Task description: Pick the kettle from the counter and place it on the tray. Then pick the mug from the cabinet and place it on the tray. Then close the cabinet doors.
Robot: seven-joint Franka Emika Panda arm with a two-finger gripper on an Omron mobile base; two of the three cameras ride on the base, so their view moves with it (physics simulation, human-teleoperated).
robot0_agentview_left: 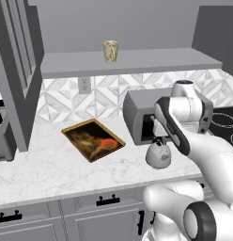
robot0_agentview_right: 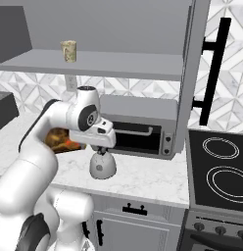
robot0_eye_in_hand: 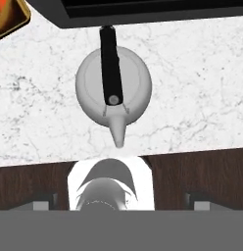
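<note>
Nothing done yet. Kettle sitting on counter before toaster oven, tray holding nothing. Gripper hovering above kettle, jaws spread wide, gripping nothing. Mug waiting on cabinet shelf; cabinet doors standing open.

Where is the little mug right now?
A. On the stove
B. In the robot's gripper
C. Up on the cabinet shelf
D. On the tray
C: the mug stands on the grey cabinet shelf, high above the tray, which lies on the counter with nothing on it.
</note>
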